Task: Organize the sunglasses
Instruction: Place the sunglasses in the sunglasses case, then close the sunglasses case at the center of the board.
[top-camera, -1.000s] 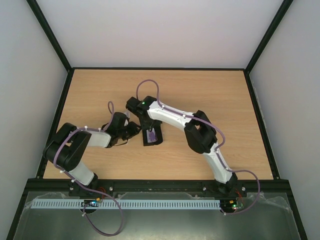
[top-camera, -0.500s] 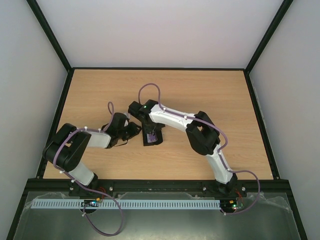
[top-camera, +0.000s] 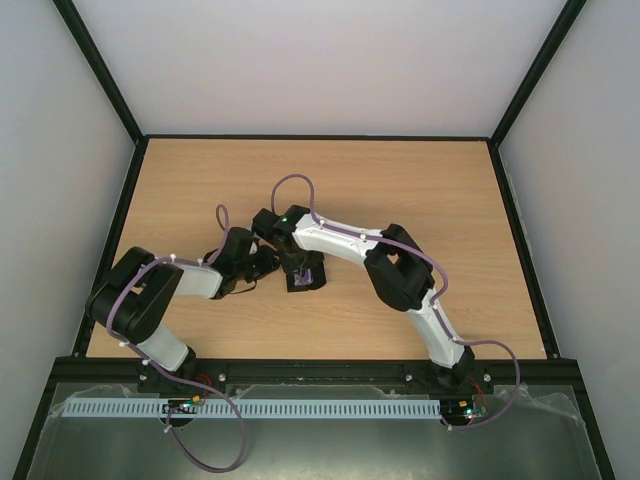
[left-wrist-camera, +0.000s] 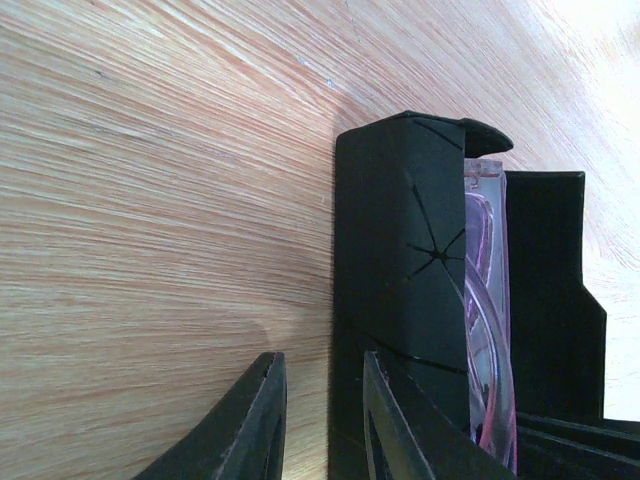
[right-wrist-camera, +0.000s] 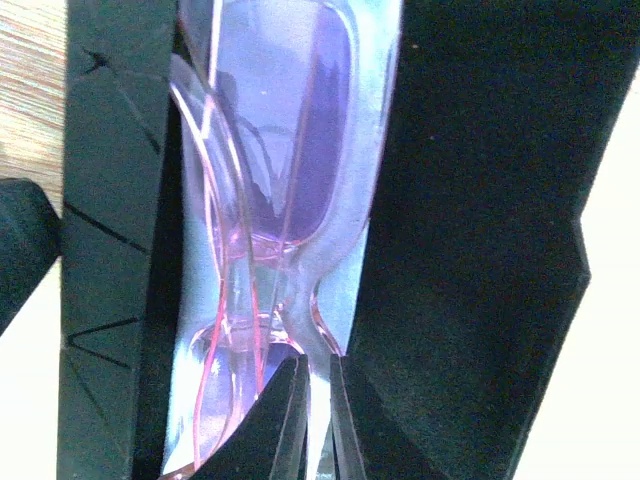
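Observation:
The sunglasses (right-wrist-camera: 290, 180), with a thin pink frame and pinkish lenses, lie folded inside the open black case (right-wrist-camera: 480, 250) on the table. My right gripper (right-wrist-camera: 317, 365) is shut on the pale frame at the near end of the glasses, down in the case. In the left wrist view the glasses (left-wrist-camera: 485, 330) show between the case's walls (left-wrist-camera: 400, 250). My left gripper (left-wrist-camera: 320, 360) has its jaws a narrow gap apart, astride the case's left edge. In the top view both grippers meet at the case (top-camera: 297, 284), left gripper (top-camera: 275, 262) and right gripper (top-camera: 300, 262).
Bare wood table (top-camera: 430, 190) with black rails along its sides and white walls around. The two arms cross the middle of the table. A light blue cloth can be picked out in the case, beneath the glasses.
My right gripper has come down and nearer with the sunglasses, into the case. The left arm has not moved.

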